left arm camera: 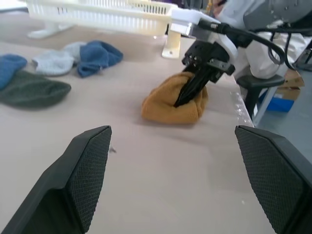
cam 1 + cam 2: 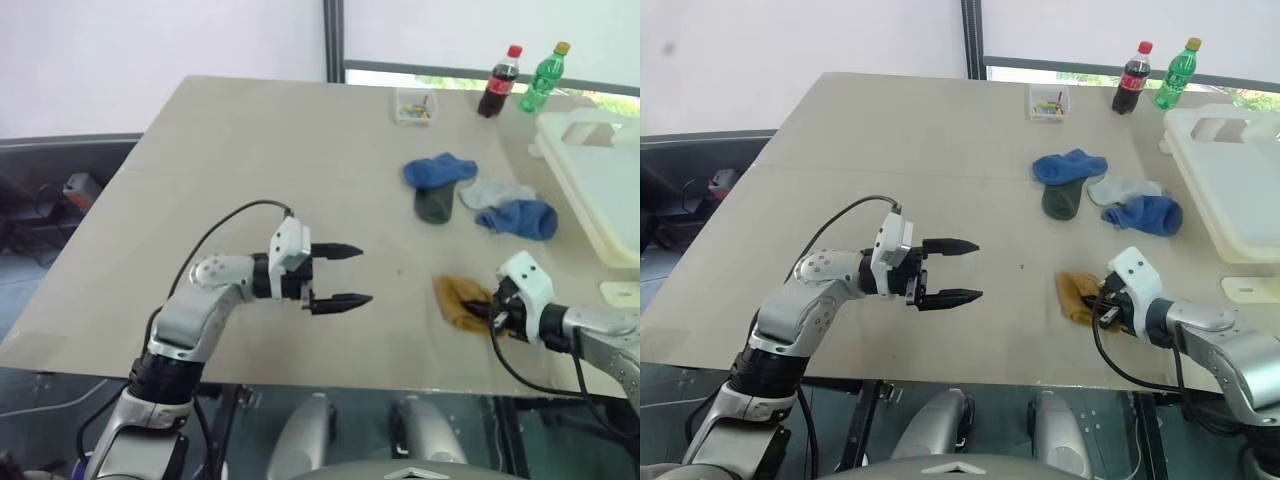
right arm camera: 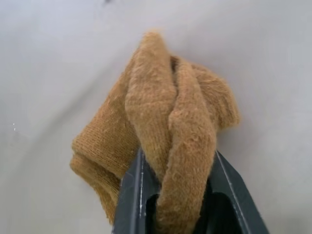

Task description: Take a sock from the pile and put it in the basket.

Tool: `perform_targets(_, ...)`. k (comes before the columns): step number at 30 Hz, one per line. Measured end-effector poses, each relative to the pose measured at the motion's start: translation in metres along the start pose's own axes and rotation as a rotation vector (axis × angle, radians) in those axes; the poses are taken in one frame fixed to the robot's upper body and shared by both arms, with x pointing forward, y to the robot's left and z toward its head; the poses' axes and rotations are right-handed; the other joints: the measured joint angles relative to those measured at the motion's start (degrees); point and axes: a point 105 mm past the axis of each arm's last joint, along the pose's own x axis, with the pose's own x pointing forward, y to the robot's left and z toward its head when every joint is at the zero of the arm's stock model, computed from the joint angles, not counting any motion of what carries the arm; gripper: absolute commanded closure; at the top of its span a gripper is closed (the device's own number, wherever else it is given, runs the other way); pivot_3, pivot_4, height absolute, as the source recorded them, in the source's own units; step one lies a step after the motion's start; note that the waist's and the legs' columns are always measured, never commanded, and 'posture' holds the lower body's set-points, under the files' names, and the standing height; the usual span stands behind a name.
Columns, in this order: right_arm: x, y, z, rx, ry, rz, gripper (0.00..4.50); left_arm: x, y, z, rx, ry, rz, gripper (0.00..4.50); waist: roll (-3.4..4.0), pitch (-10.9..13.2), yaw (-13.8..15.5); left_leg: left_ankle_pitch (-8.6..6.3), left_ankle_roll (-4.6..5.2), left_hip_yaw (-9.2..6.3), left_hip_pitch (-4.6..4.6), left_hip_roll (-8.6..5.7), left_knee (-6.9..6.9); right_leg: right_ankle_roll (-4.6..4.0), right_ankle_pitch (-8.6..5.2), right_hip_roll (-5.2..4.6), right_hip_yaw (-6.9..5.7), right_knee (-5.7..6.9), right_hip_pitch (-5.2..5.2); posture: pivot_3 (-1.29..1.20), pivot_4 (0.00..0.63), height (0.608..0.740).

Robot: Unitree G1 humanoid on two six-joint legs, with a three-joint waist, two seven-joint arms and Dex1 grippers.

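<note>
A mustard-yellow sock [image 2: 458, 300] lies near the table's front edge, apart from the pile. My right gripper [image 2: 488, 311] is shut on it, a fold of the sock [image 3: 180, 146] bunched between the two fingers. The pile [image 2: 480, 198] of blue, grey and dark green socks sits farther back on the right. The cream-white basket [image 2: 600, 190] stands at the table's right edge, beyond the pile. My left gripper [image 2: 340, 275] hovers open over the middle of the table, pointing toward the yellow sock, with nothing between its fingers.
A small clear box [image 2: 415, 105] and two bottles, one with a red cap [image 2: 499, 82] and one green [image 2: 543, 77], stand at the table's far edge. A small cream piece [image 2: 622, 293] lies at the right edge near the basket.
</note>
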Motion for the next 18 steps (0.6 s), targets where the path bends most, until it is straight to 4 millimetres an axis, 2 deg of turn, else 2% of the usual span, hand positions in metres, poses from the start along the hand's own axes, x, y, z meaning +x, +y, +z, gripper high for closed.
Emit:
perform_targets(3,0.003,-0.009,0.018,0.078,-0.148,-0.059,4.5,0.005,0.005,0.01,0.03,-0.023,0.008,0.16,0.29,0.18,-0.07,0.0,0.0,0.03,-0.05,-0.02,0.0,0.09,0.07,0.02,0.03,0.02,-0.06,0.0,0.15,0.74)
perform_targets(7,-0.016,-0.034,0.075,0.134,-0.428,-0.181,4.5,0.016,0.015,0.025,0.05,-0.089,0.037,0.16,0.55,0.34,0.09,0.0,0.0,0.01,-0.13,-0.07,-0.05,0.09,0.09,0.02,0.01,0.03,-0.13,0.0,0.15,0.74)
perform_targets(9,-0.027,-0.045,0.095,0.145,-0.514,-0.241,4.5,0.023,0.02,0.033,0.053,-0.124,0.049,0.16,0.55,0.34,0.25,0.0,0.0,-0.02,-0.16,-0.13,-0.08,0.09,0.09,0.0,-0.01,0.02,-0.14,0.0,0.15,0.74)
perform_targets(13,-0.055,-0.087,0.133,0.216,-0.669,-0.425,4.5,0.05,0.029,0.051,0.05,-0.236,0.055,0.16,0.55,0.34,0.14,0.01,0.01,0.03,-0.2,-0.26,-0.1,0.09,0.09,-0.04,0.08,0.01,-0.19,0.0,0.15,0.74)
perform_targets(15,-0.065,-0.106,0.144,0.234,-0.691,-0.51,4.5,0.062,0.029,0.059,0.054,-0.275,0.043,0.16,0.55,0.34,0.08,0.01,0.01,0.08,-0.21,-0.27,-0.14,0.09,0.09,-0.04,0.11,0.04,-0.26,0.0,0.15,0.74)
perform_targets(18,-0.09,-0.162,0.16,0.352,-0.706,-0.726,4.5,0.081,0.029,0.074,0.053,-0.333,0.027,0.16,0.6,0.37,0.08,0.02,0.02,0.33,-0.25,-0.32,-0.18,0.08,0.09,-0.04,0.27,0.12,-0.4,0.0,0.15,0.74)
